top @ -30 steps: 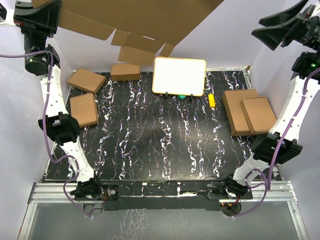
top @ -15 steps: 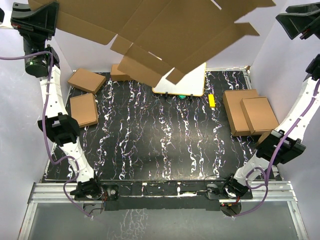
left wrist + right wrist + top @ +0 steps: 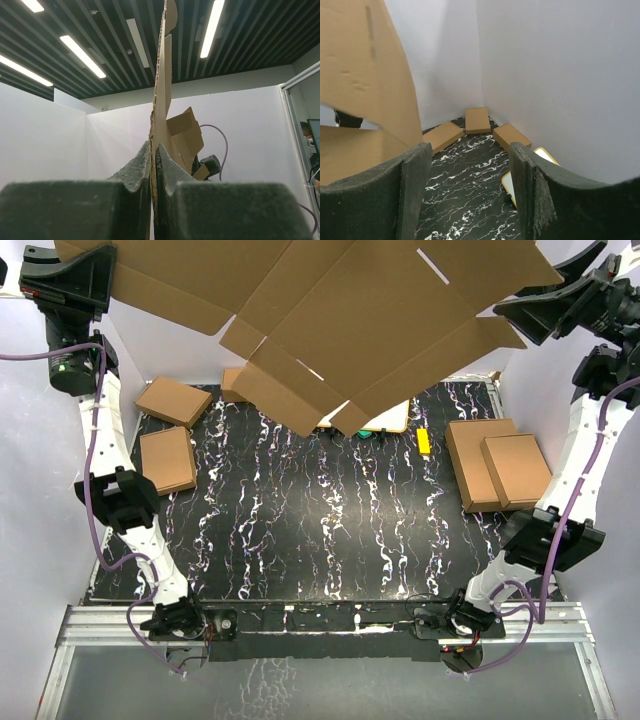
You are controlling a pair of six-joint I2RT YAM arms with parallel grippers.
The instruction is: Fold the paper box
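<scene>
While left hand grips, paper box swung toward open right hand.

The paper box runs off the top view's far edge. It covers most of the white board, leaving a strip of tan frame, and part of a far-left small folded box. The yellow item beside the board is too small to name. The right wrist view shows the paper box blurred and cut off.
</scene>
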